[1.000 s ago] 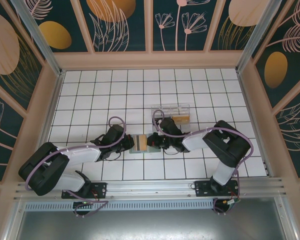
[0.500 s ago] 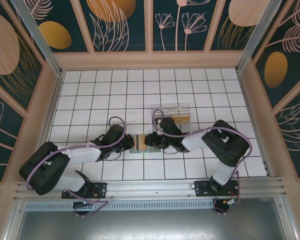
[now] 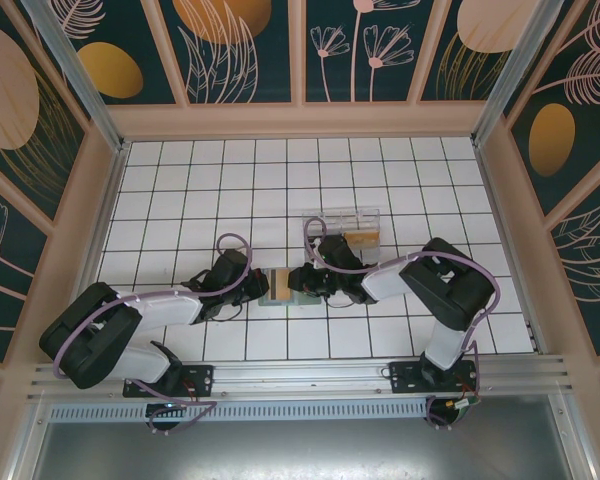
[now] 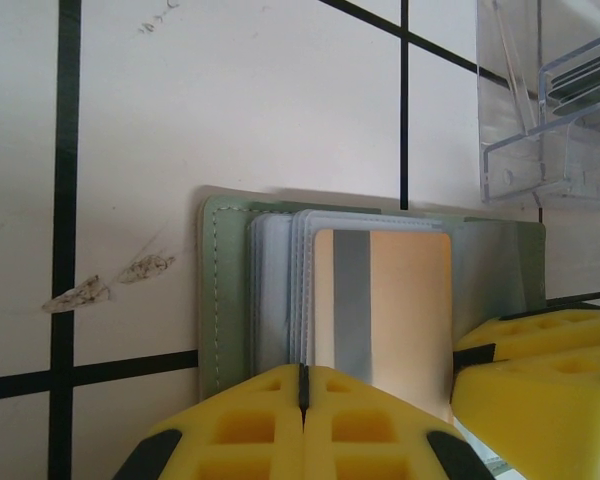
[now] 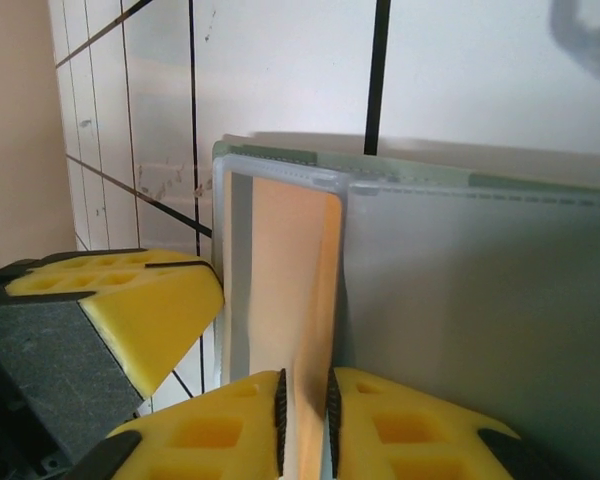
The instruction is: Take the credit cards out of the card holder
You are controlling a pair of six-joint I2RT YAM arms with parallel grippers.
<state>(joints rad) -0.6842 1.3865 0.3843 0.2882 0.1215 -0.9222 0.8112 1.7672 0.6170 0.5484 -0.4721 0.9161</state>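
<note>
On the tiles [image 4: 230, 100], grey-green card holder [image 4: 223, 300] shows peach credit card [image 4: 405, 300].

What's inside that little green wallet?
A peach card with a grey stripe sits in clear sleeves inside the open card holder. Anything beneath that card, or tucked in the sleeves behind it, is covered.

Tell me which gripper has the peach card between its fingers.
The right gripper: the credit card sits between its fingers; the left gripper is nearly shut.

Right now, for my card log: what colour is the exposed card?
Pale peach credit card with a grey stripe; best in the left wrist view.
</note>
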